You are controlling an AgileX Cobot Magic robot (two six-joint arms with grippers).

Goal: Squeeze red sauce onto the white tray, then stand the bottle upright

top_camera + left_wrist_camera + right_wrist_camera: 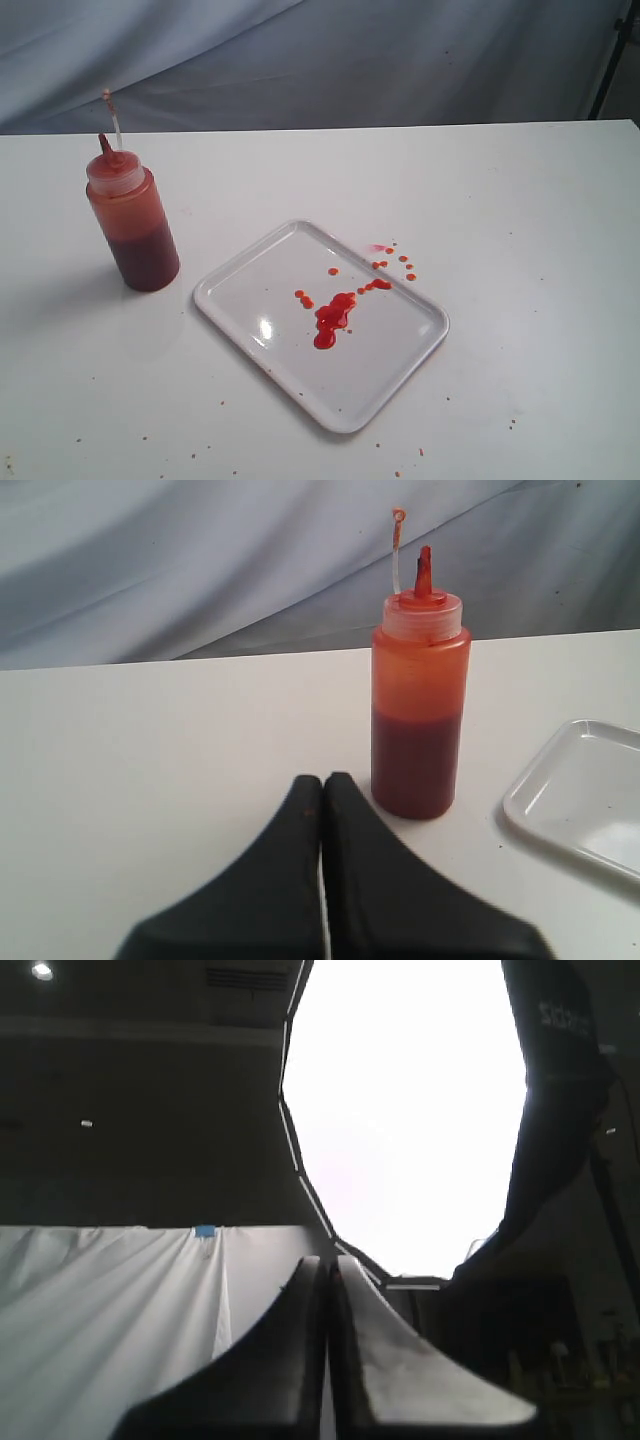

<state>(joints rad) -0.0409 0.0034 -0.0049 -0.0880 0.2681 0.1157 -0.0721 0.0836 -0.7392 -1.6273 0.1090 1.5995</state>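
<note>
The bottle (132, 225) stands upright on the table's left side, its nozzle uncapped and the tethered tip cap sticking up. To its right lies the white tray (250, 275), turned at an angle, with a blob of red sauce (333, 318) and small drops on it. A few drops lie on the table just past the tray's far edge. My left gripper (322, 782) is shut and empty, a short way in front of the bottle (418, 690), with a corner of the tray (580, 790) beside it. My right gripper (326, 1264) is shut, empty and raised, facing a bright lamp.
The white table (520, 200) carries small dark and red specks along its near edge. A grey cloth backdrop (300, 60) hangs behind the table. A dark stand leg (615, 60) shows at the far right corner.
</note>
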